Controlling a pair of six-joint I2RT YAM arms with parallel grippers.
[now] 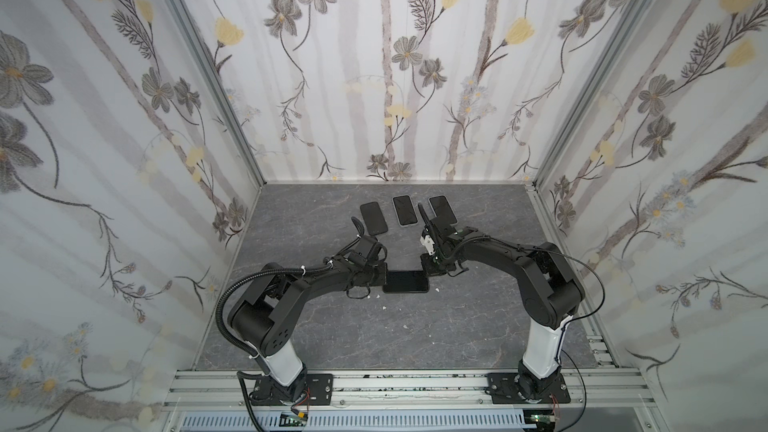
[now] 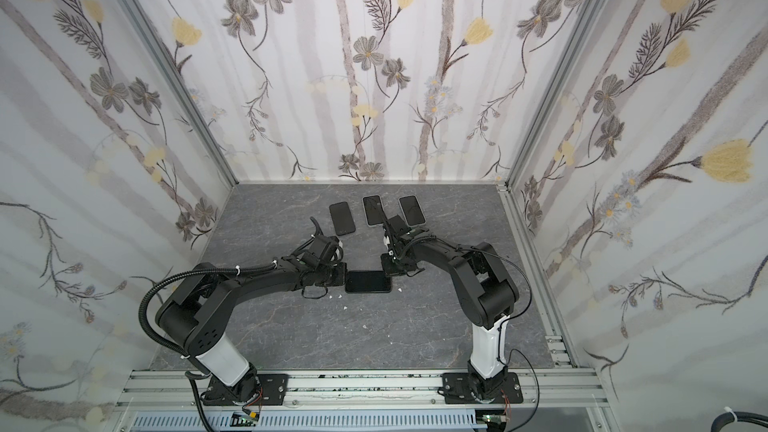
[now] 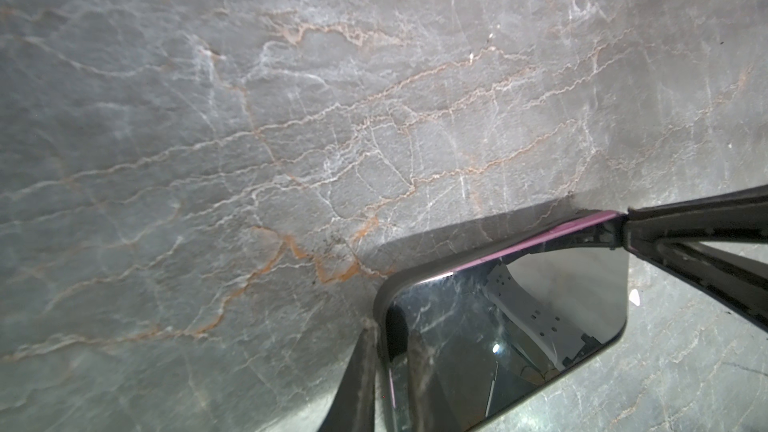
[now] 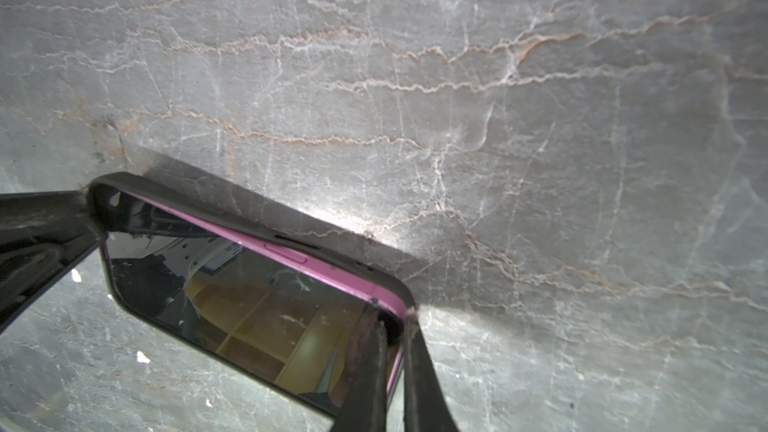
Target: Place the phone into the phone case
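The phone (image 1: 405, 281) (image 2: 368, 281), black-screened with pink sides, lies flat mid-table inside a dark grey phone case (image 4: 316, 243) (image 3: 380, 305). Along one long side a pink strip (image 4: 286, 252) shows between the case rim and the screen. My left gripper (image 1: 384, 278) (image 3: 388, 351) is shut on the left short end, one finger on the screen and one outside the case rim. At the far right corner my right gripper (image 1: 428, 270) (image 4: 392, 334) is shut the same way, pinching rim and phone together.
Three more dark phones (image 1: 373, 218) (image 1: 404, 210) (image 1: 442, 209) lie in a row near the back wall, the right one partly behind my right wrist. Small white crumbs (image 1: 378, 296) dot the grey marble table (image 1: 332, 326). Patterned walls close in three sides.
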